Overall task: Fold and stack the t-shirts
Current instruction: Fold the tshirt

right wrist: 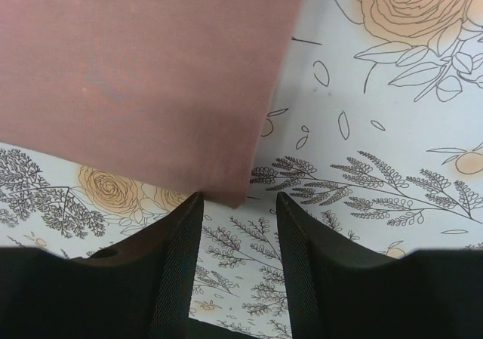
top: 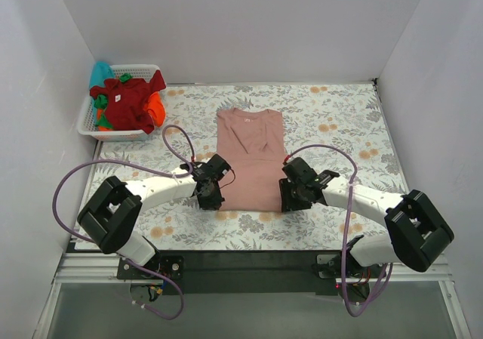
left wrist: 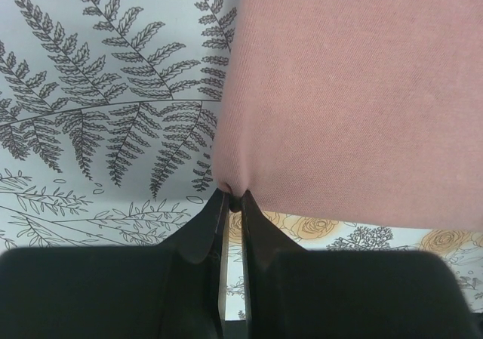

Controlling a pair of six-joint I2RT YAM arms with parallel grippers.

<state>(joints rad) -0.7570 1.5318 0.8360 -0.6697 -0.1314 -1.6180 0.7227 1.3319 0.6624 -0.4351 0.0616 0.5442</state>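
Pink shirt [top: 250,158]: lies flat at the middle of the flowered cloth [top: 339,120], a narrow rectangle with no sleeves showing at its sides.
Left claw [left wrist: 232,198]: mine, nipped tight on the near left hem corner; the fabric puckers at the tips.
Right claw [right wrist: 238,197]: mine, parted, straddling the near right corner, gripping nothing.
Step in hand: I judge it the hem-to-collar fold. My right should close on its corner first, then both should lift level and travel together.
Heading: collar far, hem near; the long axis runs near to far.
Basket [top: 87,124]: far left, well apart, holding the other shirts [top: 124,101].
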